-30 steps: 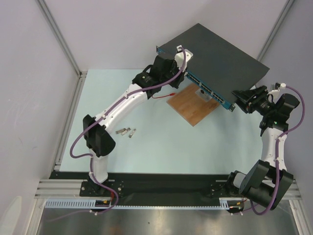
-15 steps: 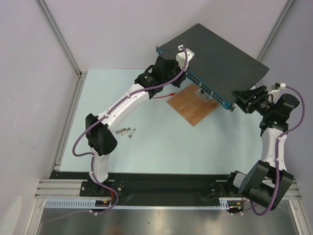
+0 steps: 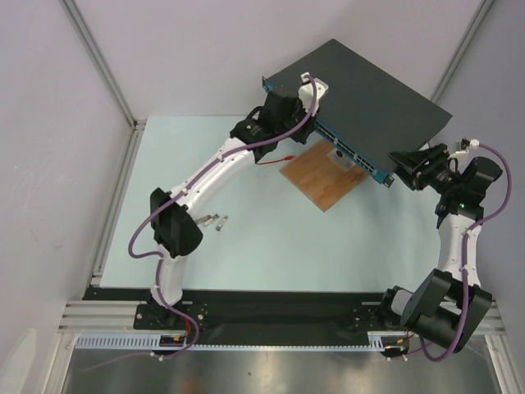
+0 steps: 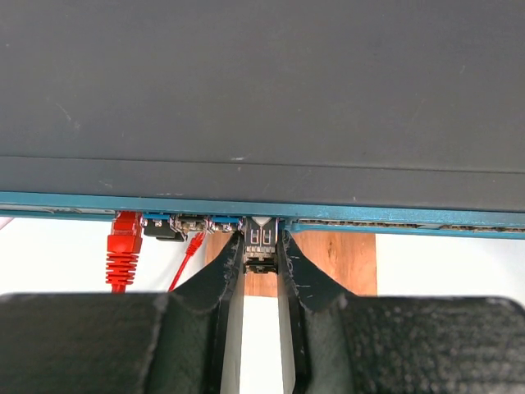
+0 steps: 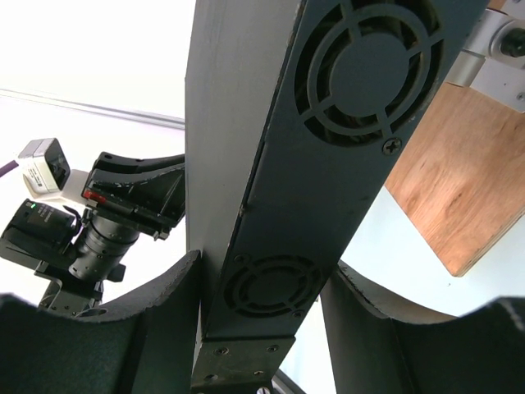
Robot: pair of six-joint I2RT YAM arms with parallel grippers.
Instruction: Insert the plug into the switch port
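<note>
1. Switch, flat black metal box with blue port edge, lay upper right; right gripper clamped its rigid, likely heavy end.
2. Left gripper pinched small grey plug, probably light and brittle, by its sides at that edge.

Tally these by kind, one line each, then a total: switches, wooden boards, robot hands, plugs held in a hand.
switch: 1
wooden board: 1
hands: 2 (left hand, right hand)
plug, held in the left hand: 1
Total: 5
</note>
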